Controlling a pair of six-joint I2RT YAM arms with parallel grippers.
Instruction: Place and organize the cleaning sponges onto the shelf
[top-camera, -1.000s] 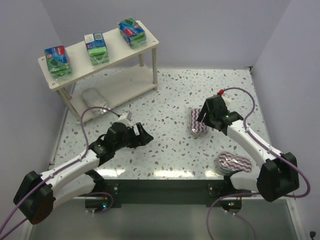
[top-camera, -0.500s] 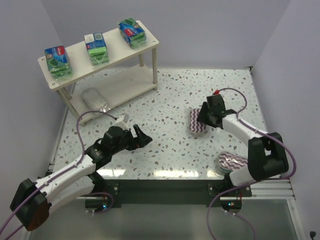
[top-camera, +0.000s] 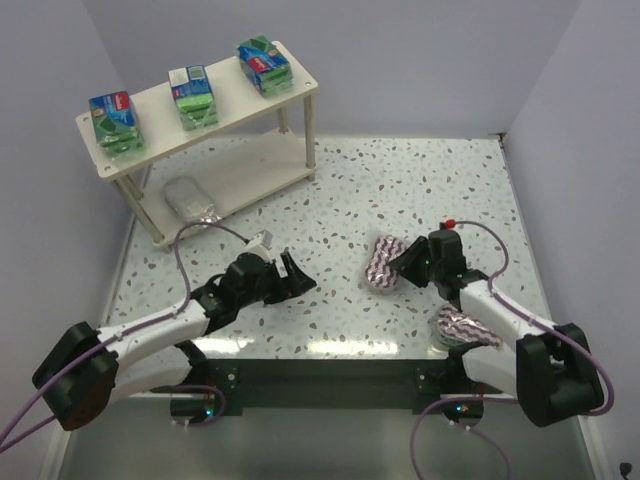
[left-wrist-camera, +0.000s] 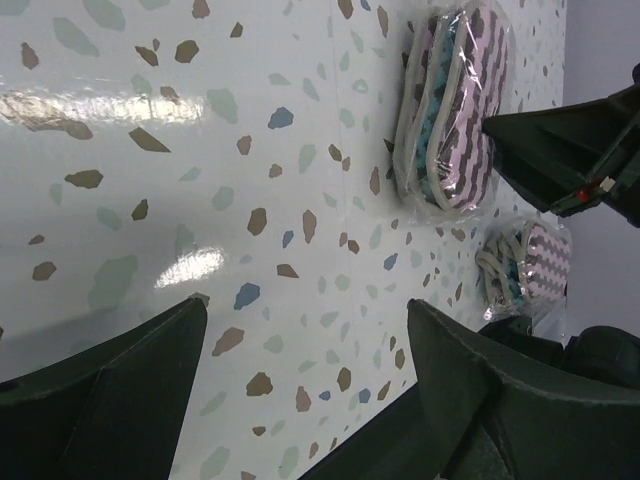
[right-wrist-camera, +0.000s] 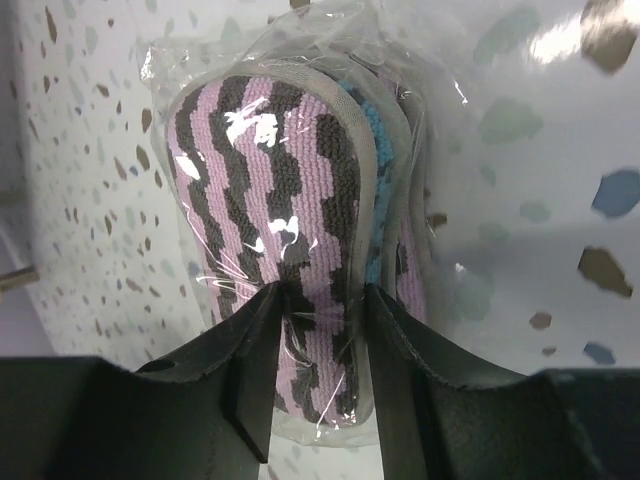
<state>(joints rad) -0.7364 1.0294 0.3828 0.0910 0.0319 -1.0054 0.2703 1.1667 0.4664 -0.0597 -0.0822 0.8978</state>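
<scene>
Sponges sit mostly at the upper left of the overhead view. Three green-and-blue packs (top-camera: 193, 97) are spaced along the top board of the shelf (top-camera: 230, 95), and a silvery pack (top-camera: 190, 198) lies on its lower board. Right of centre, the right claw (top-camera: 403, 268) is closing at the middle of the long right side of a striped pad (top-camera: 381, 263), which is lying about flat. A second striped pad (top-camera: 462, 327) lies at lower right, just beside the right arm. Left of centre and lower, the left claw (top-camera: 295, 278) has its fingers spread over the speckled table (top-camera: 340, 190), well apart from every sponge.

From the left wrist, the left claw's two dark fingers (left-wrist-camera: 110, 390) rise from the bottom edge, wide apart, with only table between them. The first pad (left-wrist-camera: 455, 110) lies on its broad face at upper right, with the right claw's dark tip at its right side. The second pad (left-wrist-camera: 525, 265) lies below it, near the right edge.

From the right wrist, the striped pad (right-wrist-camera: 270, 210), in clear wrap, fills the centre. Two fingers (right-wrist-camera: 250, 370) close on its near side, creasing the wrap.
</scene>
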